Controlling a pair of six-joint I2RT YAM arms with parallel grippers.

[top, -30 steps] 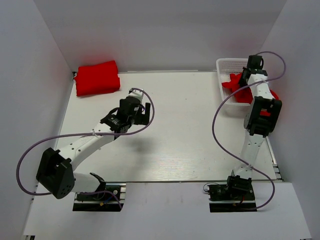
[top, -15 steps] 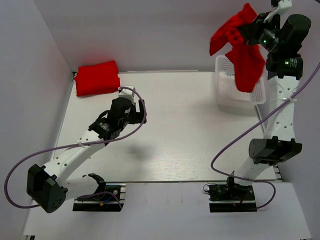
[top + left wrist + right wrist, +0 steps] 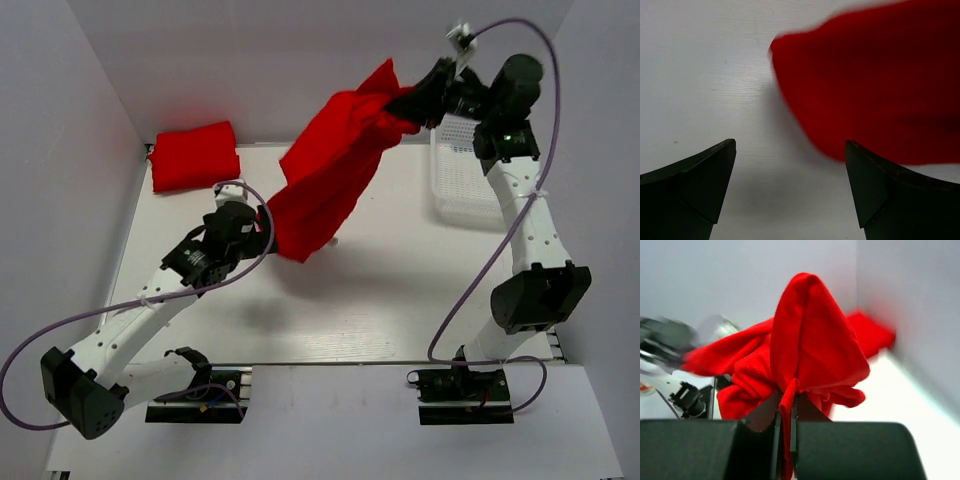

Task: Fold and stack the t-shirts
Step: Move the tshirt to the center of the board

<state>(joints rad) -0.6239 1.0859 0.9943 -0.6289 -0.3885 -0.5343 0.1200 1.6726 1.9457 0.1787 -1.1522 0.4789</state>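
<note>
While your right gripper (image 3: 785,407) pinches the red t-shirt (image 3: 325,185), your left gripper (image 3: 790,155) gapes near it. A folded t-shirt (image 3: 195,156) lies back-left.

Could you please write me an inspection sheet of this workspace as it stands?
Surface: white table, flat and matte.
Job's things: folded t-shirt in the far left corner; hanging t-shirt held bunched above the table's middle.
Clutter: white basket at the far right edge.
Grippers: left jaws open and empty, near the hanging t-shirt's lower edge; right jaws shut on the hanging t-shirt.
Cables: purple cables loop loosely from both arms.
Surroundings: plain pale walls on three sides.
</note>
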